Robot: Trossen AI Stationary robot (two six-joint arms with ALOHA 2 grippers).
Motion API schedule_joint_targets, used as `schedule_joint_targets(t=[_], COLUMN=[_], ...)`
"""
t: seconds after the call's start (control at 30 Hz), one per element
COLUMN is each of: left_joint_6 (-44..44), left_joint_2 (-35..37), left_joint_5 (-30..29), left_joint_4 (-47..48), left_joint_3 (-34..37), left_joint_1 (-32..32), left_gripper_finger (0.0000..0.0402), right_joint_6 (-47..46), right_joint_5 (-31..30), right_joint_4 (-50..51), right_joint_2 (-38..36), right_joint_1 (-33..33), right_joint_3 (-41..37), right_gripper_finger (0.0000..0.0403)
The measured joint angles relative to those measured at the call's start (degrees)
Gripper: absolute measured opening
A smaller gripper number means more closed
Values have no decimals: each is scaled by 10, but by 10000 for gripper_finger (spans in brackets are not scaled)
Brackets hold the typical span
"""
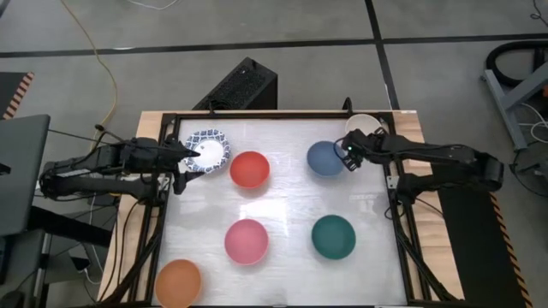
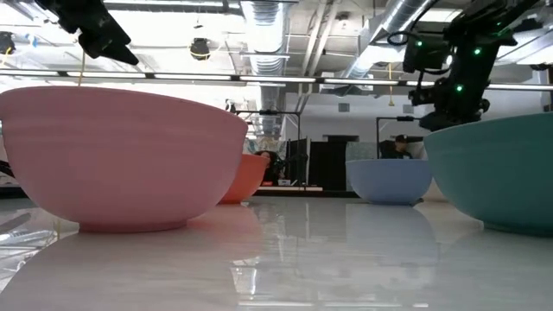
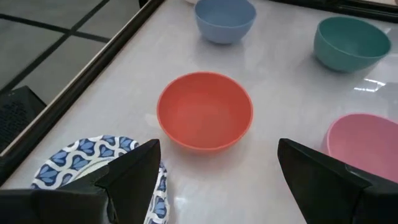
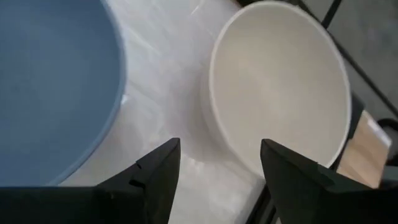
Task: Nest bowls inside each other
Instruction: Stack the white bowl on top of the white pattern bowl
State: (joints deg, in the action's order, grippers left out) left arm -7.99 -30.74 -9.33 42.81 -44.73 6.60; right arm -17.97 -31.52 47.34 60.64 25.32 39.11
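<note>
In the high view the table (image 1: 282,257) fills the middle of the frame with bowls spread over it. At upper left of the table sits the patterned bowl (image 1: 208,151), white with a blue rim, and the left gripper (image 1: 190,155) hovers over its left edge with its jaws released and nothing between them. Just right of it lies the red bowl (image 1: 250,169). Toward upper right is the blue bowl (image 1: 324,158), and beyond it, at the table's upper right corner, the cream bowl (image 1: 363,127). The right gripper (image 1: 349,154) hangs between these two, at the blue bowl's right rim, jaws spread wide and holding nothing. In the lower half the pink bowl (image 1: 247,240) sits left of centre and the green bowl (image 1: 333,237) right of centre, well apart. The orange bowl (image 1: 178,283) is at lower left, in the corner of the white surface.

The left wrist view shows the patterned bowl at lower left beside one dark finger (image 3: 134,174), the red bowl in the centre, the blue and green ones at the top, the pink one at right. The right wrist view shows the blue bowl at left and the cream one at upper right, near each other but apart, with white tabletop in the gap above the open fingers (image 4: 155,171). No bowl is nested in another of a different colour; whether the patterned one is a stack I cannot tell
</note>
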Motion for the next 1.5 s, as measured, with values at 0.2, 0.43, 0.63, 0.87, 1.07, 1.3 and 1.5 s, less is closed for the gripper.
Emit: schedule_joint_targets(t=[0.2,0.43,0.63,0.87,1.07,1.3,1.5], left_joint_6=[9,9,9,13,-1,28,30], left_joint_2=[0,0,0,0,0,21,44], left_joint_5=[0,0,-4,-15,35,10,15], left_joint_4=[2,4,4,1,-3,1,10], left_joint_3=[0,0,0,0,-26,-41,-27], left_joint_1=[0,0,0,0,-1,-1,-1], left_gripper_finger=[314,314,314,314,314,314,314], right_joint_6=[38,59,59,36,17,33,147], right_joint_5=[1,34,32,43,42,45,61], right_joint_4=[-26,-39,-47,-39,-39,-115,-285], right_joint_2=[25,83,124,121,96,91,144], right_joint_1=[43,92,103,103,95,27,-81], right_joint_3=[0,0,0,11,76,198,277], right_gripper_finger=[244,244,163,18,10,9,9])
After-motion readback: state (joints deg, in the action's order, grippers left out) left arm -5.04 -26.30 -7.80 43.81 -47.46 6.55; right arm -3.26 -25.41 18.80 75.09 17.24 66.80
